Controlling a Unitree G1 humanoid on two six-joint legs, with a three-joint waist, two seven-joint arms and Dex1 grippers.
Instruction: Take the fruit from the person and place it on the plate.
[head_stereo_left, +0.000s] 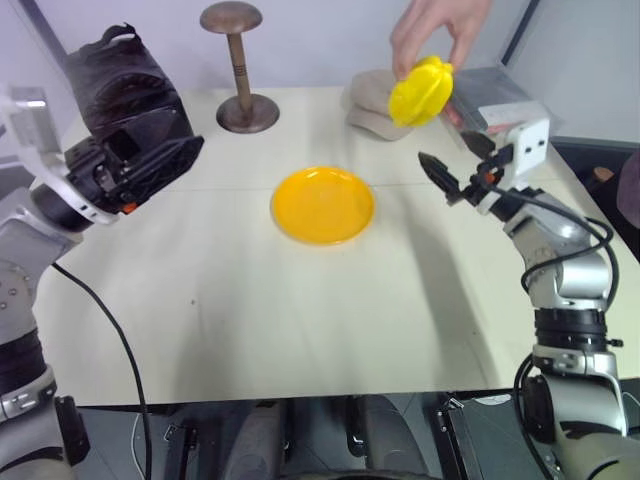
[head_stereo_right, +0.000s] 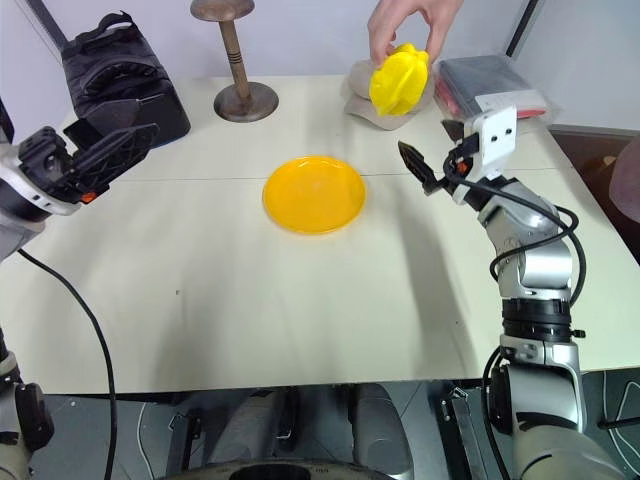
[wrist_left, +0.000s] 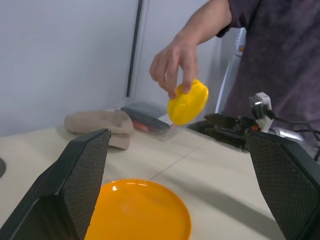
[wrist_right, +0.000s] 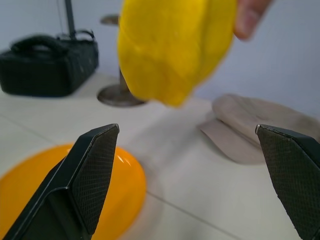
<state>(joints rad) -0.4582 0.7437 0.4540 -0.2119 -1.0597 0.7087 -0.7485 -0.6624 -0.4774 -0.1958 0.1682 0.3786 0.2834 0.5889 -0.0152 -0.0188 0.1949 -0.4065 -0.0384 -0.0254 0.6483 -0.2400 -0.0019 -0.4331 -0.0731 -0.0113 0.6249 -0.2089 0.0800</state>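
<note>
Spread wide and empty, both the right gripper (head_stereo_right: 432, 168) and left gripper (head_stereo_left: 150, 165) flank the plate (head_stereo_left: 323, 204), awaiting the fruit (head_stereo_left: 420, 90) dangled by the person's hand (head_stereo_left: 437, 30).

Plate (head_stereo_left: 323, 205) at table (head_stereo_left: 300, 320) centre; stand (head_stereo_left: 240, 70) upper centre-left, bag (head_stereo_left: 125, 85) upper left, cap (head_stereo_left: 372, 105) upper right, fruit (head_stereo_left: 420, 90) held above cap.
</note>
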